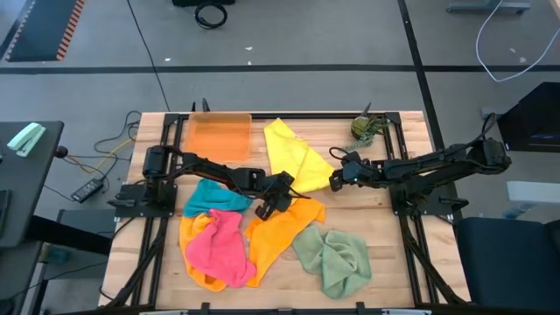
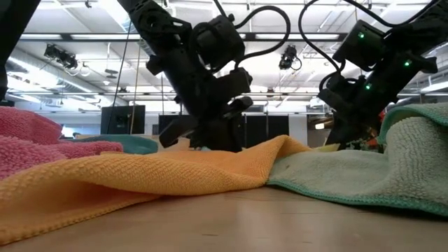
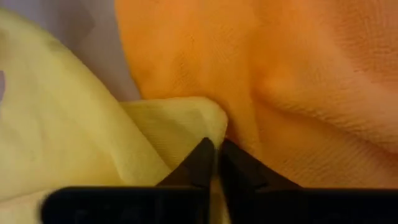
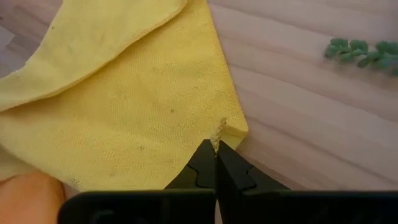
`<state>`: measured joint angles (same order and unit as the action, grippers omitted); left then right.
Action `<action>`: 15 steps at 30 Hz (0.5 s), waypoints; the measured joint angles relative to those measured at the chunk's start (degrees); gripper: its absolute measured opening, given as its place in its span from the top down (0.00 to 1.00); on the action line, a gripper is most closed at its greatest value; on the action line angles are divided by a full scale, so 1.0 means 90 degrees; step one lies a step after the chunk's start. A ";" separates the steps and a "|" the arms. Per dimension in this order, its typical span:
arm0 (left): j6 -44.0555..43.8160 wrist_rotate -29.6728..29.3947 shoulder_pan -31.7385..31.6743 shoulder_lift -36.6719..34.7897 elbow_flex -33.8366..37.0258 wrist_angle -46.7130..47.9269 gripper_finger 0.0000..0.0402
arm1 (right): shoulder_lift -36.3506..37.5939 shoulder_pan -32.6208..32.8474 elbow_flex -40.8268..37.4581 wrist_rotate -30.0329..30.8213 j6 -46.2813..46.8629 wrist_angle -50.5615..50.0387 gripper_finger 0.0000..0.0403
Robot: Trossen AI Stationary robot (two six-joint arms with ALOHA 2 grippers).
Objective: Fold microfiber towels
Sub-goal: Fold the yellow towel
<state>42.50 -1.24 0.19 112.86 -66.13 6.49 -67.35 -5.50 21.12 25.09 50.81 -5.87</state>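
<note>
A yellow towel lies partly folded at the table's far middle. My left gripper is shut at its near corner, beside the orange towel. My right gripper is shut at the yellow towel's right corner. Teal, pink and green towels lie crumpled toward the near edge. In the low view, the left gripper stands behind a ridge of the orange towel. My left gripper pinches the yellow towel's near corner between its two fingertips, slanting down from the table's left. The corner lies on the table against the orange towel. One layer or several, I cannot tell. My right gripper pinches the yellow towel's right corner at its very edge between its two fingertips, slanting down from the table's right. The cloth lies flat on the wood, slack.
A translucent orange tray stands at the far left. A small green plant sits at the far right, and its sprig shows in the right wrist view. Bare wood lies right of the green towel.
</note>
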 joint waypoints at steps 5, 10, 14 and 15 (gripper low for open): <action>-0.0136 -0.0005 0.0039 -0.0376 0.0002 -0.0183 0.98 | 0.0176 -0.0031 0.0002 0.0182 -0.0075 0.0111 1.00; -0.0144 0.0022 -0.0204 -0.1444 0.0002 -0.0191 0.98 | 0.1081 -0.0172 0.0448 0.0496 -0.0886 0.0132 1.00; -0.0172 0.0000 -0.0720 -0.2430 0.0000 -0.0350 0.99 | 0.1803 -0.0301 0.1202 0.1141 -0.1953 0.0179 1.00; -0.0193 0.0004 -0.0908 -0.2653 -0.0005 -0.0419 0.99 | 0.1892 -0.0409 0.1414 0.1256 -0.2241 0.0184 1.00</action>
<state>40.77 -1.20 -7.99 88.98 -66.17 2.72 -50.32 -9.18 33.85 36.40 30.64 -4.21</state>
